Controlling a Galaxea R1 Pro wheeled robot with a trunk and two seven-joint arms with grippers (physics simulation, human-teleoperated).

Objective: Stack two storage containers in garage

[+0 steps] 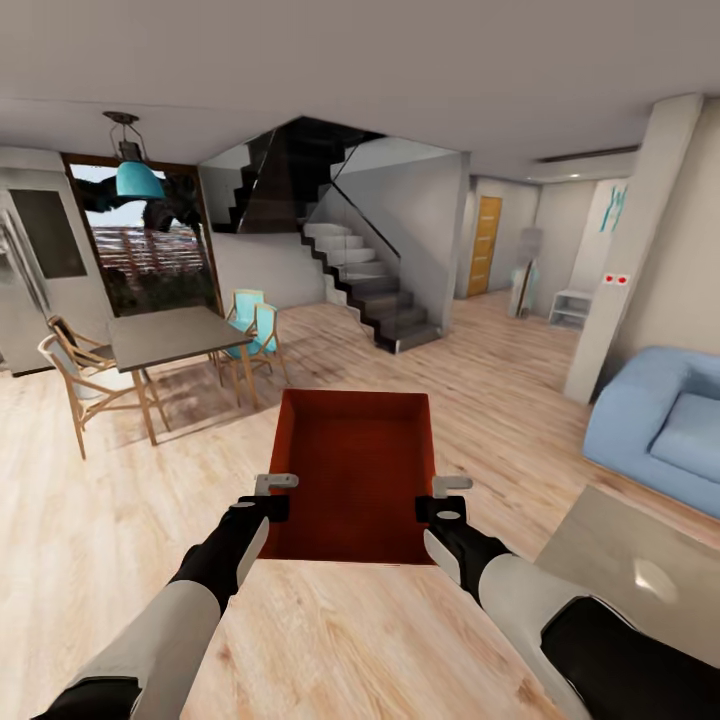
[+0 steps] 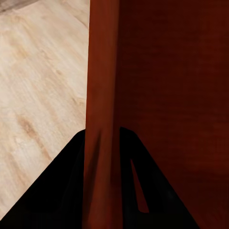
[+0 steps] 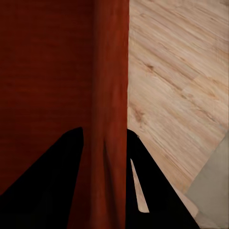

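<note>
An orange-red open-top storage container [image 1: 360, 470] hangs level in front of me above the light wood floor of the living room. My left gripper [image 1: 274, 494] is shut on its left wall, and my right gripper [image 1: 446, 496] is shut on its right wall. In the left wrist view the thin red wall [image 2: 101, 119] runs between the black fingers [image 2: 57, 191]. The right wrist view shows the same: the wall [image 3: 110, 109] pinched between dark fingers [image 3: 157, 191]. The container is empty inside.
A dining table [image 1: 170, 335] with wooden and teal chairs stands at the left. A dark staircase [image 1: 370, 285] rises ahead, with a yellow door [image 1: 484, 245] beyond. A blue sofa [image 1: 665, 425] sits at the right, and a pale glass table [image 1: 640, 570] lies near my right arm.
</note>
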